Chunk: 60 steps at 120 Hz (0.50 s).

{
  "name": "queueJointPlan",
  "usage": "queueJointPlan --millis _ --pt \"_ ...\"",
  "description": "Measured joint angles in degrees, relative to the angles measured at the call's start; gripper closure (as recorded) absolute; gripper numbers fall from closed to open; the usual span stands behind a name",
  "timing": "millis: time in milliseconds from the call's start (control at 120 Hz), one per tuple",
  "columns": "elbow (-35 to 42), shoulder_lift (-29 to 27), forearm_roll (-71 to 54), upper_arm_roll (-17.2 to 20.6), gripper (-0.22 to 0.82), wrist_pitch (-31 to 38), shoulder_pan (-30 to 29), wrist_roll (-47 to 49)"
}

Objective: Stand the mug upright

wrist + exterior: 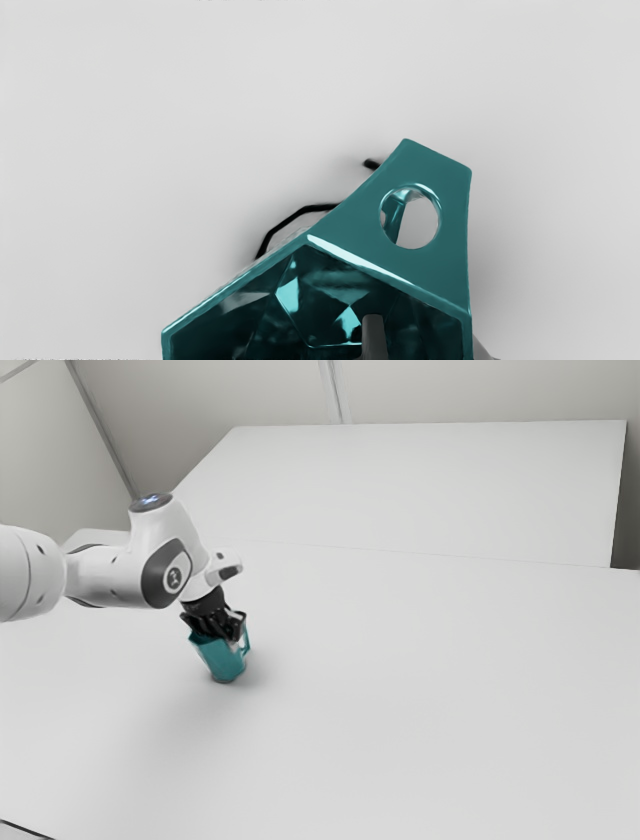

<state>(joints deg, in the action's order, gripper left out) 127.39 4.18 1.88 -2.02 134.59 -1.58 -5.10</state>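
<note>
Locate the mug (222, 658) at the counter (400, 690), toward the exterior view's left, below the arm (110, 575). Note near-upright attitude, mouth up, base down; cannot confirm a fully level base. Observe the handle (450, 200) toward the exterior view's right. Find the hand (216, 623) above and partly within the rim (360, 261). Cannot tell the hand's spread or any firm hold on the mug.

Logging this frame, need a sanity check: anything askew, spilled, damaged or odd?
One oddity: in the wrist view, a thin, angular black line beside the teal mug; I can't tell what it is. The mug's mouth faces up; slight lean can't be ruled out. No spill or damage visible.
</note>
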Motion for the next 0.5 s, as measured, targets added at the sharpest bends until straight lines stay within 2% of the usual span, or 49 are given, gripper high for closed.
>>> queueJointPlan --millis 100,208,358,500 --pt "0.0 -0.38 0.18 0.0 0.38 0.3 -1.29 0.52" --pt "0.06 -2.49 0.24 0.0 0.23 0.17 -1.61 0.96" --pt "-1.55 -8.11 0.28 0.04 0.11 -2.92 -1.2 1.32" --pt "-11.17 -7.15 0.3 0.04 0.06 -10.05 0.05 1.42"
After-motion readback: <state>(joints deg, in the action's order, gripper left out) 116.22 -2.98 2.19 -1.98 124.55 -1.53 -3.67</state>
